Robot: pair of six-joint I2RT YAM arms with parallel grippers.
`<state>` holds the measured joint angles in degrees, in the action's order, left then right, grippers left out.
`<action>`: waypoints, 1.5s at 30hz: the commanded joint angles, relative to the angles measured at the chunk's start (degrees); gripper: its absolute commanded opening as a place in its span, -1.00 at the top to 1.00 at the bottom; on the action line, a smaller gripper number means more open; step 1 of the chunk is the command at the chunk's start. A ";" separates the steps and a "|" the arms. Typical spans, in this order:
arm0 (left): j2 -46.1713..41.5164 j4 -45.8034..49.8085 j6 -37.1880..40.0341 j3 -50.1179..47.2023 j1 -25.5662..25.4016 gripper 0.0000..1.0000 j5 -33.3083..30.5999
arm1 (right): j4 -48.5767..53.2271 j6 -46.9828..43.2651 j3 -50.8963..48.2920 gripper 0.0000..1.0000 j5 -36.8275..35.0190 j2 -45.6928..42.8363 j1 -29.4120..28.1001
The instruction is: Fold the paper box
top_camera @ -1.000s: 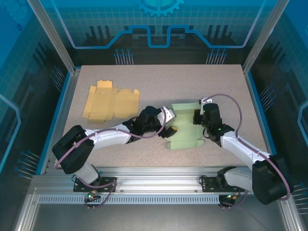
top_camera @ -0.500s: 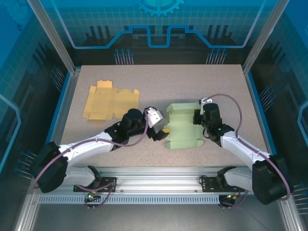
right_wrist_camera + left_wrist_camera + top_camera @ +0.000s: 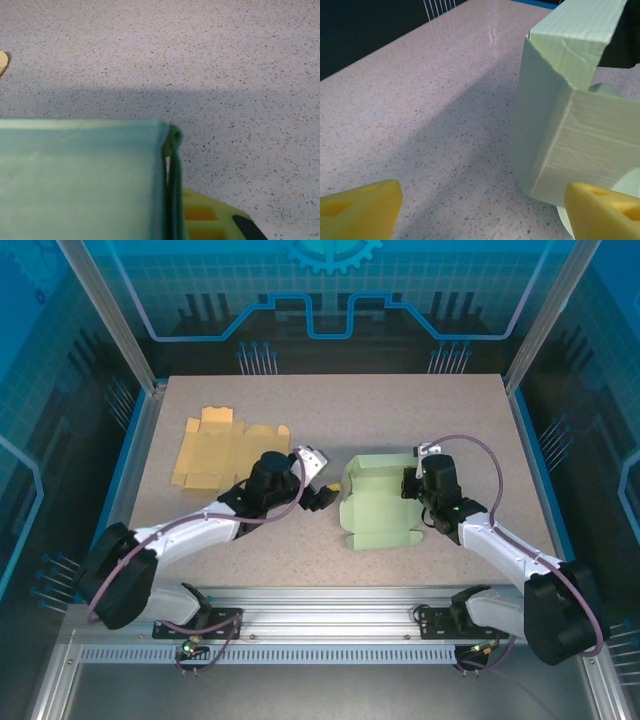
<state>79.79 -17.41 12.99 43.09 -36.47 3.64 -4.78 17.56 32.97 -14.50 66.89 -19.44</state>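
Observation:
The pale green paper box [image 3: 378, 506] sits part-folded on the table, right of centre, with its walls standing. My right gripper [image 3: 413, 486] is shut on the box's right wall. In the right wrist view that folded wall edge [image 3: 171, 170] is pinched beside a yellow finger [image 3: 210, 220]. My left gripper [image 3: 326, 494] is open just left of the box, with nothing between its fingers. In the left wrist view the box [image 3: 580, 125] stands ahead on the right, and the yellow fingertips [image 3: 365, 205] are spread wide over bare table.
A flat yellow-tan box blank [image 3: 226, 450] lies unfolded at the back left of the speckled table [image 3: 400, 410]. Metal frame rails border the table on both sides and along the near edge.
My left gripper has drawn back from the box's left side toward the left and rear. The box's left wall has sprung outward to the left. The right gripper has stayed put.

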 commanded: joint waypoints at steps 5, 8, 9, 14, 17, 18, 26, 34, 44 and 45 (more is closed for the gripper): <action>6.18 -0.46 0.96 6.96 -3.14 -0.72 3.62 | -1.73 0.10 0.42 1.00 0.26 0.08 -0.03; 8.90 -0.17 1.51 9.13 -4.55 -0.71 2.23 | -1.64 0.10 0.45 1.00 0.42 0.11 -0.02; 9.81 -0.43 1.50 9.84 -4.96 -0.71 1.07 | -1.56 0.10 0.43 1.00 0.42 0.08 -0.02; 13.04 -2.61 0.29 11.95 -6.26 -0.50 -6.61 | -1.64 0.17 0.15 1.00 0.33 -0.40 0.02; 14.24 -4.96 -0.42 12.25 -6.89 -0.32 -11.72 | -1.64 0.17 0.16 1.00 0.41 -0.49 0.02; 14.58 -6.11 -0.47 12.16 -7.14 -0.24 -13.49 | -1.64 0.15 0.16 1.00 0.37 -0.37 0.02; 17.70 -15.88 -1.80 12.20 -9.27 0.28 -25.67 | -1.68 0.17 0.16 1.00 1.04 -0.19 -0.11; 21.35 -18.39 -8.30 15.00 -11.29 0.53 -40.10 | 0.86 2.08 1.19 1.00 -2.89 -0.10 -1.03; 20.21 -26.92 -17.03 10.90 -14.94 0.84 -58.71 | 10.74 5.78 6.59 1.00 -11.95 -0.54 -5.86; 20.20 -27.21 -18.18 10.82 -15.02 0.84 -60.12 | 11.55 6.42 6.83 1.00 -13.28 -0.66 -6.78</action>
<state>101.16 -38.04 0.21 55.09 -51.92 -44.82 -0.40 21.71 38.33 -21.78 66.87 -24.36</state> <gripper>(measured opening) 0.100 0.104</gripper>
